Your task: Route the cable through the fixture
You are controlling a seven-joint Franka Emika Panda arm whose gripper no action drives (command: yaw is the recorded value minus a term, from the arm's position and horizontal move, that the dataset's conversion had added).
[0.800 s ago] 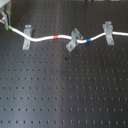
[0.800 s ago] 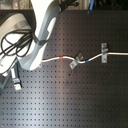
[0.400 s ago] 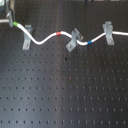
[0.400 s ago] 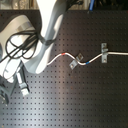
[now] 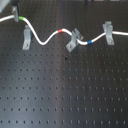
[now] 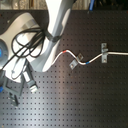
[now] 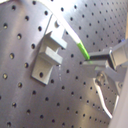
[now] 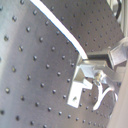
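- The jaws (image 7: 93,64) stayed clenched on the cable (image 5: 45,41), gripping it at the end of its green band (image 7: 83,50).
- Over the last moment that band had slid closer to the fixture (image 5: 25,38), which stood on the counter (image 5: 65,95) just beside the jaws.
- The cable now lay beside the fixture, not yet in its forked top; the fork was still empty.
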